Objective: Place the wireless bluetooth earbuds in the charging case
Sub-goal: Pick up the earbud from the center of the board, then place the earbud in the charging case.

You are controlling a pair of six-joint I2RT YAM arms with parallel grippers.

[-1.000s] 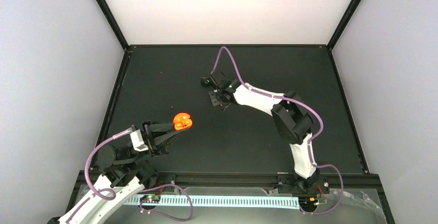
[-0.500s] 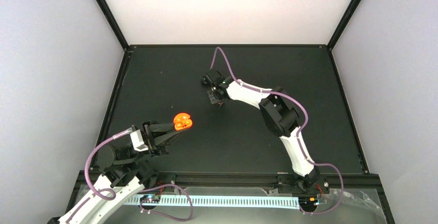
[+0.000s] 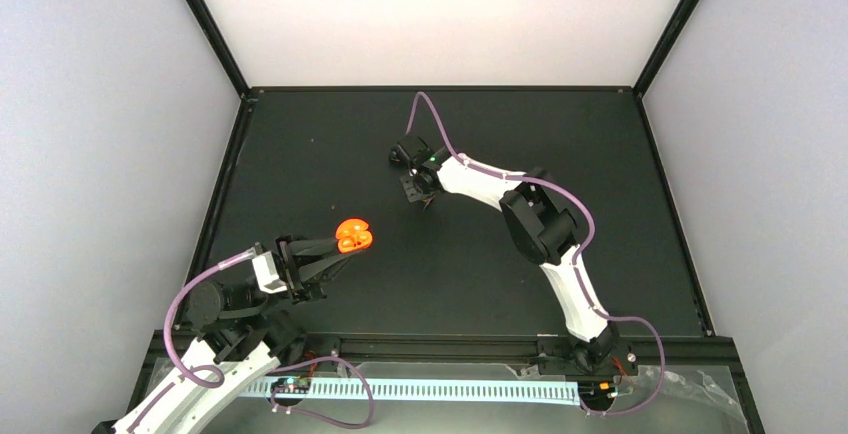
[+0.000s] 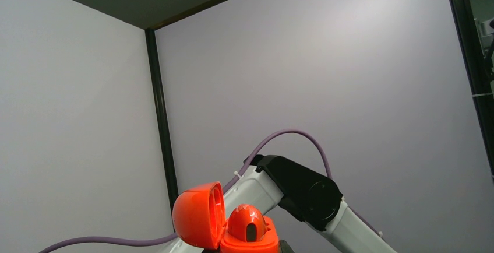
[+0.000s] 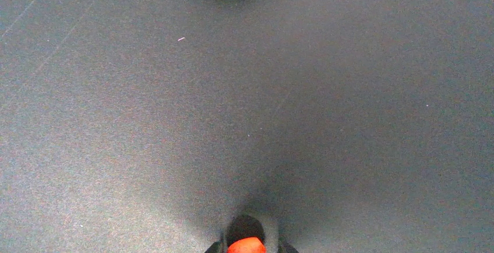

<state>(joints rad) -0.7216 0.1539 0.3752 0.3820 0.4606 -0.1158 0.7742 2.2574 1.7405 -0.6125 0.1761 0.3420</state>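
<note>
Red-orange round plastic clamshell charging case (image 3: 352,235) is clenched in the left tool (image 3: 343,244) over the near-left part of the dark matte bench (image 3: 300,154), lid hinged open. One tiny red-orange curved plastic earbud (image 4: 246,224) is seated in its base. The right tool (image 3: 422,197) is low over mid-bench, well apart from the case, closed on a second red-orange earbud (image 5: 246,245) between its tips.
</note>
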